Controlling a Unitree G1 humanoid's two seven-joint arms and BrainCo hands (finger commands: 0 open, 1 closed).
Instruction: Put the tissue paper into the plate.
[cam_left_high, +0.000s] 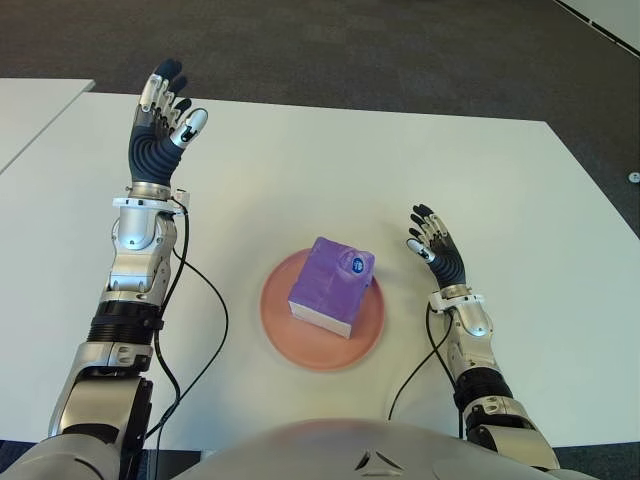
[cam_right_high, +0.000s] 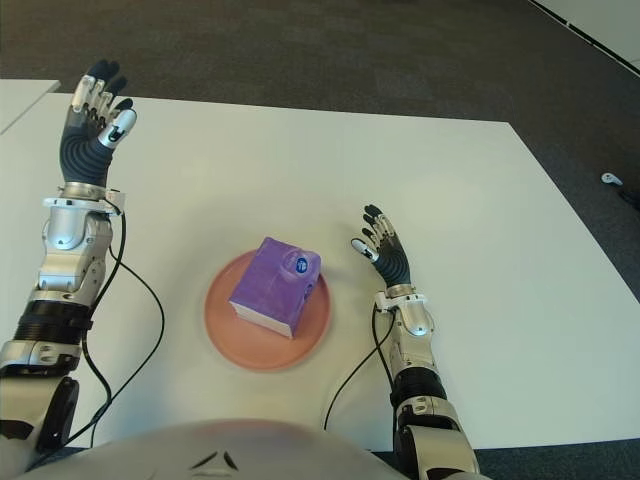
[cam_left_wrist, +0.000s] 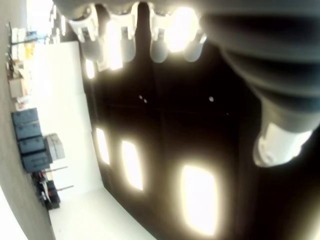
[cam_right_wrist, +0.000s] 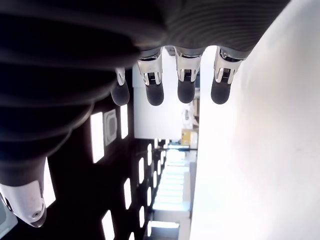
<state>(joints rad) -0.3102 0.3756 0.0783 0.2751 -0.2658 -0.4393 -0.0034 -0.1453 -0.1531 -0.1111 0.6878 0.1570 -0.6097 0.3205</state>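
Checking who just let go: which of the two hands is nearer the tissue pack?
The right hand, open just right of the purple tissue pack on the pink plate; the left hand is raised far off.

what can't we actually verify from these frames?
- Plate centre: covered by the tissue pack in both eye views.
- Print on the pack's blue sticker: too small to read.
- Wrist views: neither shows the plate or pack; the left hand and right hand are raised, their cameras facing ceiling lights and glare.
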